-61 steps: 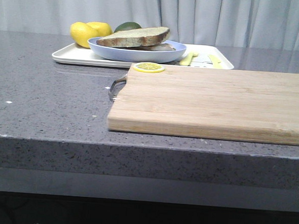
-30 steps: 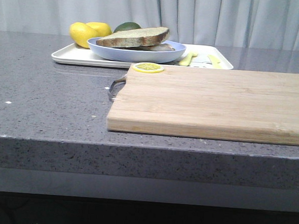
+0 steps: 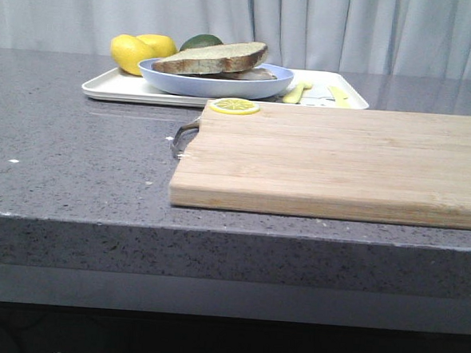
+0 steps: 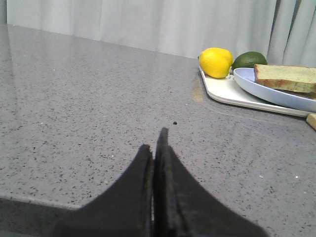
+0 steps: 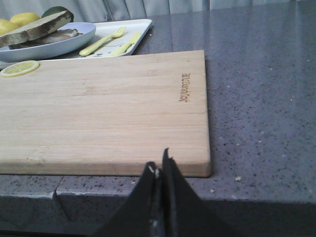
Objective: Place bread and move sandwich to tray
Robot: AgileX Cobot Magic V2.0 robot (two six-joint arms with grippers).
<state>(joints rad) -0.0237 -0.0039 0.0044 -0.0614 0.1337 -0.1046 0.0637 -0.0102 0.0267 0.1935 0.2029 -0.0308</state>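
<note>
Sandwich [image 3: 215,58] sitting on blue plate [image 3: 217,85] on tray [image 3: 113,89] near tabletop [image 3: 76,159] far edge. Left hand [image 4: 155,148] and right hand [image 5: 160,170] both pinched closed, empty, well apart from it at near edge.

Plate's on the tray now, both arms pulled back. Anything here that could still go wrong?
The top bread slice sits tilted on the light blue plate, so it might slide off. The plate crowds the yellow fork and lemons on the tray; any nudge could shove them.

front: low, facing the board [image 3: 332,160] edge-on
wrists: low over counter
shared: board, tray [image 3: 113,85]
</note>
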